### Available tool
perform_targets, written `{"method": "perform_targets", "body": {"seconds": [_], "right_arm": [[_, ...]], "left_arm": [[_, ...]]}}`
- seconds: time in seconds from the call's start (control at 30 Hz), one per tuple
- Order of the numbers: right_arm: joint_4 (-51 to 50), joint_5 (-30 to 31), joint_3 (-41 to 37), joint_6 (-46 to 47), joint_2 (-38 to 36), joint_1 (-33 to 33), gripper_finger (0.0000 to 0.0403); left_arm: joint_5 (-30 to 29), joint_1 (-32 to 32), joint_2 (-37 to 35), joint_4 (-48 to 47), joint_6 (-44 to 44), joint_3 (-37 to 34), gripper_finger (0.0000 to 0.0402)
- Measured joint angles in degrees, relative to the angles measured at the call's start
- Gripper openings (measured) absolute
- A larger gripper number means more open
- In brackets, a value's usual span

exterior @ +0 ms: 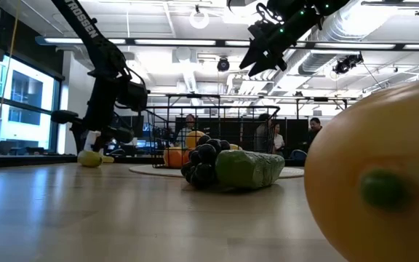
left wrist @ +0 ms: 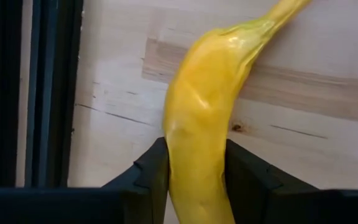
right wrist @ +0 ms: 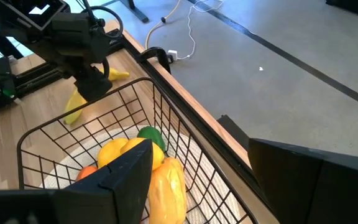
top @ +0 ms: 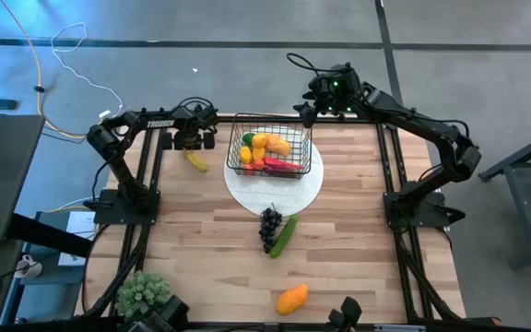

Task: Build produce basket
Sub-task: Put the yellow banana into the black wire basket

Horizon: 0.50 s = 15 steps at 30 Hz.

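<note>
High view: one banana [top: 196,160], one grapes [top: 270,227], one cucumber [top: 284,236], one mango [top: 292,299]

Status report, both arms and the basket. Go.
Left end effector closed on banana, down on the table. Right end effector open, above basket edge. Grapes, cucumber, mango not yet in. Nothing in the way.

Bright, even ceiling light w/ soft shadows; low view's nearest fruit [exterior: 384,175] blurred.
</note>
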Motion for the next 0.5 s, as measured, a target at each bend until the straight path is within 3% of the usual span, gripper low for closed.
{"method": "perform_targets", "body": {"seconds": [0.5], "right_arm": [[0.0,0.0,0.0,2.0,0.0,0.0,0.0245]], "left_arm": [[4.3,0.0,-1.3,-0.2,6.4,0.0,0.0109]]}}
